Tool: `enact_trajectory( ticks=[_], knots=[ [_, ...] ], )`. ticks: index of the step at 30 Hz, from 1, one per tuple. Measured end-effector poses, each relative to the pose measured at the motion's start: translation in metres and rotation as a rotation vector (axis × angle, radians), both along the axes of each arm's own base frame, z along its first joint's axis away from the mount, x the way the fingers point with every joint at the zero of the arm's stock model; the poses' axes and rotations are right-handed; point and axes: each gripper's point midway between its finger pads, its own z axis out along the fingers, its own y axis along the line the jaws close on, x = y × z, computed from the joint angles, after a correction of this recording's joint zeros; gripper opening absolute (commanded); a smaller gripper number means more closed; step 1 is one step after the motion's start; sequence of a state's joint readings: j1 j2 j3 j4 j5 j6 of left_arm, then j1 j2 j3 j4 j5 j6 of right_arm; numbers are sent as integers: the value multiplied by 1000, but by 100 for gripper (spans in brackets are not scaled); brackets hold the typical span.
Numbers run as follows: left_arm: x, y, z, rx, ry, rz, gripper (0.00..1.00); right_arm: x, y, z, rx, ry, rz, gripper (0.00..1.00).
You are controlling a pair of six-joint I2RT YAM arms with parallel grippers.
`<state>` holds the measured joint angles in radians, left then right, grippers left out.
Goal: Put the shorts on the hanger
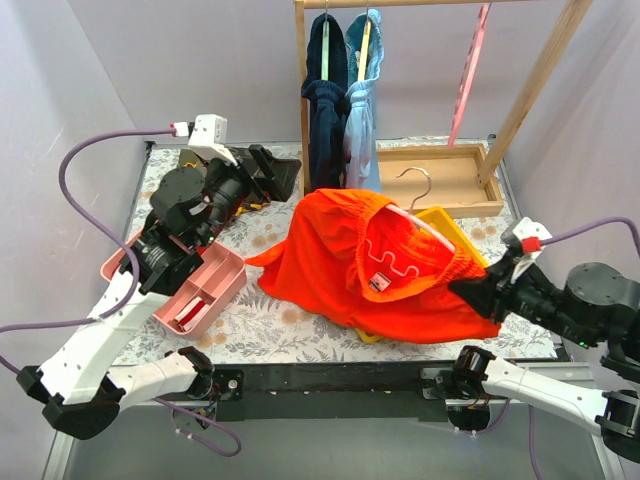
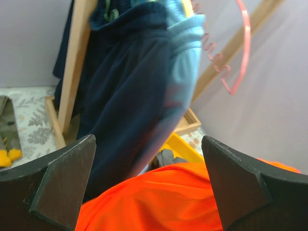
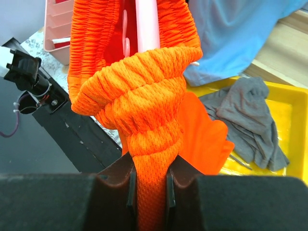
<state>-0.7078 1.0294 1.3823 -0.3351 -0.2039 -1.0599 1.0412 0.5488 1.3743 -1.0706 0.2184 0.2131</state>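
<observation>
1. Partly done: the pink hanger (image 1: 420,225) sits inside the waistband of the red shorts (image 1: 345,265), bunched mid-table.
2. The right gripper (image 3: 149,185) pinches the waistband; the left gripper (image 2: 149,173) is wide open, empty.
3. I think the shorts need pulling on straight.
4. The yellow tray (image 3: 293,120) holds a grey cloth (image 3: 250,115); the pink tray (image 1: 225,270), something red.

We see the shorts (image 3: 144,96) as matt orange mesh cloth, ribbed and rough at the waist. The hanger (image 3: 147,24) is smooth, slightly glossy pink plastic with a bright metal hook (image 1: 427,182). The yellow tray (image 3: 296,110) is shiny plastic, the grey garment (image 3: 250,115) soft matt cloth, the rack (image 1: 545,70) bare wood, the right tool (image 3: 149,180) matt black.
</observation>
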Motion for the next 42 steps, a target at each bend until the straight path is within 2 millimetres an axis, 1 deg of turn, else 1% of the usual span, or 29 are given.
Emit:
enact_trajectory(
  ticks=[2,3,6,8,9,10,15,17,19,21,24,27,30,36,42],
  knots=[
    [11,-1,-12,1,37,40,86,-2,-10,7,9,-8,-19,1],
    [16,-2,-20,6,58,58,83,-3,-14,10,15,-11,-26,1],
    [30,-6,-50,28,126,99,77,-7,-26,21,37,-21,-43,1],
    [37,-10,-69,39,163,111,68,-11,-34,28,55,-30,-51,1],
    [41,-13,-82,50,188,111,66,-12,-37,32,64,-35,-55,1],
    [44,-17,-94,55,212,109,60,-13,-41,36,73,-39,-60,1],
    [51,-37,-149,74,320,67,51,-17,-53,47,100,-56,-75,1],
    [48,-43,-169,78,361,42,47,-19,-58,51,109,-58,-83,1],
    [43,-48,-183,73,392,8,45,-21,-66,56,124,-61,-101,1],
    [39,-55,-188,59,405,-28,44,-21,-73,60,140,-64,-123,1],
    [31,-71,-188,38,399,-85,45,-20,-79,65,155,-69,-148,1],
    [15,-94,-190,22,390,-167,46,-19,-80,65,160,-67,-162,1],
    [1,-114,-200,26,403,-232,47,-18,-81,65,163,-61,-173,1],
    [-16,-154,-207,15,389,-326,52,-15,-87,69,166,-55,-217,1],
    [-32,-185,-213,19,379,-409,54,-11,-95,69,157,-48,-267,1]
  ],
)
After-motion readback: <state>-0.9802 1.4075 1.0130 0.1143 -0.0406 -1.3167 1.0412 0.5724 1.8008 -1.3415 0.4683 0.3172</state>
